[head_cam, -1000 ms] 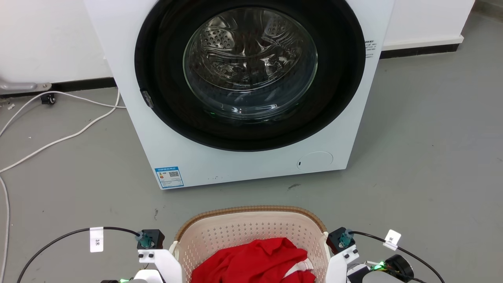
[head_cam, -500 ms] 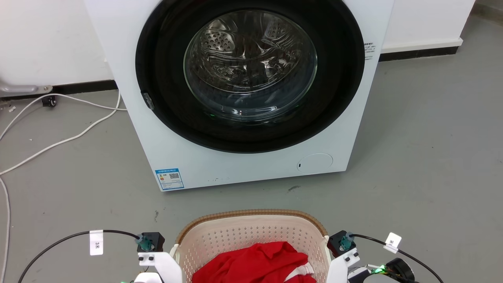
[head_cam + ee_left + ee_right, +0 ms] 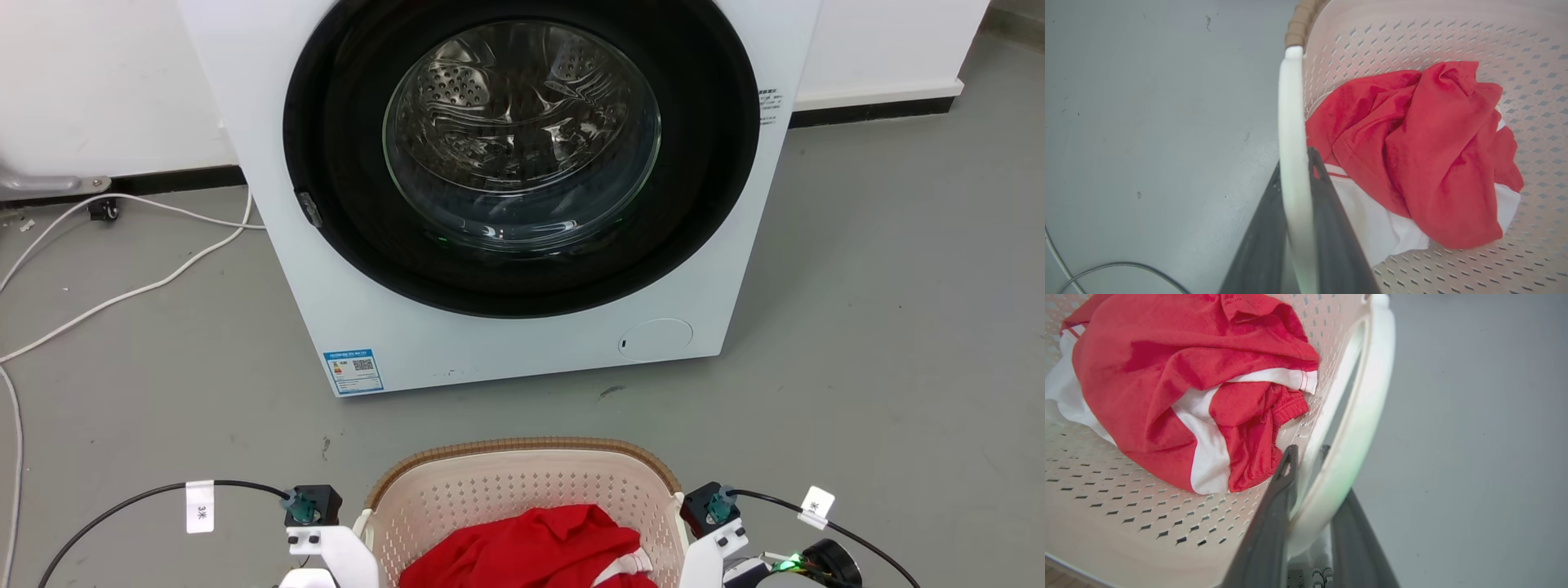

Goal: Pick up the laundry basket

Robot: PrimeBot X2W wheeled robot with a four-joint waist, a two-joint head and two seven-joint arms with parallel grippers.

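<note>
Left pincer [image 3: 1295,163] and right pincer [image 3: 1308,451] each clamp a white handle [image 3: 1290,102] of the laundry basket [image 3: 522,482]; best raise both together, level, without tipping.

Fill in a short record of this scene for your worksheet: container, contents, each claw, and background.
container: laundry basket, cream, perforated, brown rim
contents: red and white garment, crumpled
left claw: shut on the basket's white left handle
right claw: shut on the white right handle
background: washing machine, door closed; white cables on grey floor
</note>
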